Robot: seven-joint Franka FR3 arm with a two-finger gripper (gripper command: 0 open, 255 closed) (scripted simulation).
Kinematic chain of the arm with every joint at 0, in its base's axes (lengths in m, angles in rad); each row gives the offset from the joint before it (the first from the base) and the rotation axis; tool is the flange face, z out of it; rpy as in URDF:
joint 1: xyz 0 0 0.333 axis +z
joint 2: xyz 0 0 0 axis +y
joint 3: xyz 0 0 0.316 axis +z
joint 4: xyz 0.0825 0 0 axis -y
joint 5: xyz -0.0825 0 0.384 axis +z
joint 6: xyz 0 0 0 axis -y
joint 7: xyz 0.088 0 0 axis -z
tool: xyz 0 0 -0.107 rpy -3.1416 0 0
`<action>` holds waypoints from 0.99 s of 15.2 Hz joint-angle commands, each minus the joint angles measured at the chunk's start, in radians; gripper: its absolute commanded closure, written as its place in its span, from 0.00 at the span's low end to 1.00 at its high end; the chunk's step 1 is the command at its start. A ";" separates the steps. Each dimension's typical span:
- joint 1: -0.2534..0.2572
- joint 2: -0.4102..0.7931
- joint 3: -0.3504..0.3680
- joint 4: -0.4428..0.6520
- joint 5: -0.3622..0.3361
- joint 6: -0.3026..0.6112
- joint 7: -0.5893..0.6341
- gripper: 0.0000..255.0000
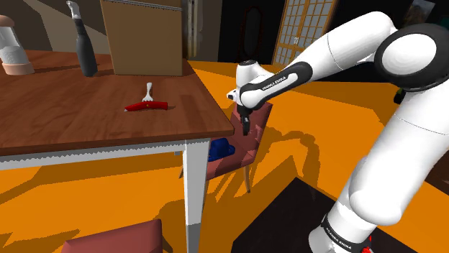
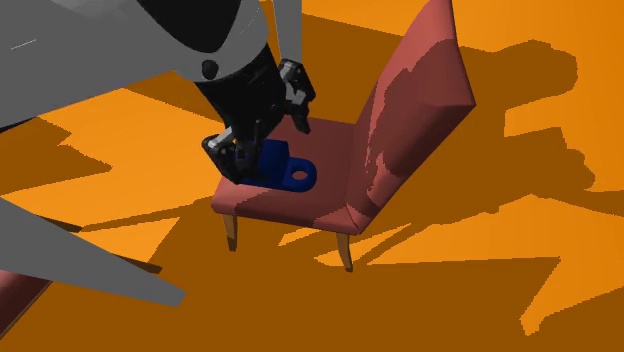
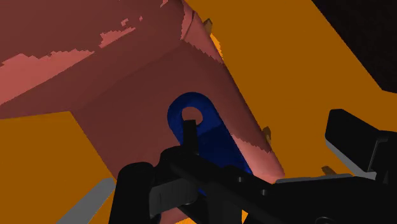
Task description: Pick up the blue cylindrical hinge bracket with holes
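The blue hinge bracket (image 2: 293, 170) lies flat on the seat of a red chair (image 2: 400, 110), its round hole facing up. In the shoulder view the bracket (image 1: 221, 149) peeks out beyond the table's corner, on the chair (image 1: 248, 144). My black gripper (image 2: 266, 125) hangs just above the bracket's rear part and hides some of it. Seen from the wrist, the bracket (image 3: 205, 132) lies below the gripper (image 3: 273, 149), nearer one finger (image 3: 189, 135), and the fingers stand apart without touching it. The gripper (image 1: 246, 128) is open over the chair seat.
A brown wooden table (image 1: 86, 122) with a white leg (image 1: 193, 194) stands close to the chair. On it are a red-handled tool (image 1: 147, 106), a dark bottle (image 1: 86, 50) and a cardboard box (image 1: 142, 36). Another red chair (image 1: 115, 241) sits at the front. The floor is orange.
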 commanded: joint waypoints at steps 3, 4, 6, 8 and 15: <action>0.000 0.153 0.002 0.087 -0.006 0.088 -0.107 0.00; -0.001 0.190 0.006 0.110 -0.007 0.106 -0.132 0.00; -0.003 0.263 0.014 0.160 -0.011 0.139 -0.179 0.00; -0.005 0.335 0.024 0.213 -0.016 0.167 -0.225 0.00; -0.005 0.395 0.020 0.207 -0.031 0.233 -0.205 0.00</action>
